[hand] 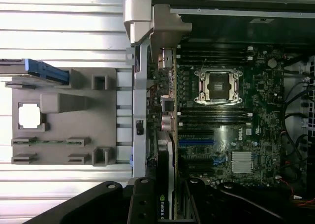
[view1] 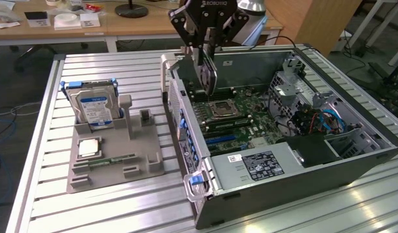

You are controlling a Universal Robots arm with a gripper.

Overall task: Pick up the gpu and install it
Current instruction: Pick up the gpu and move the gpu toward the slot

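The open computer case [view1: 302, 191] lies nearest on the table [view1: 121, 213], its motherboard [view1: 234, 121] bared. Over the case's far end the pincer [view1: 205, 48], partly closed, grips the gpu [view1: 207, 77] upright and unseated: the carrying stage, I judge. Seating calls for lining its edge with a slot [view1: 221, 139]. The wrist view adds the card's thin edge beside the case's rear wall; the exterior view adds its height above the board.

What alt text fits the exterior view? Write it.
The robot's hand holds the gpu upright above the motherboard inside an open computer case. On the exterior view's left, a gray holder carries a hard drive.
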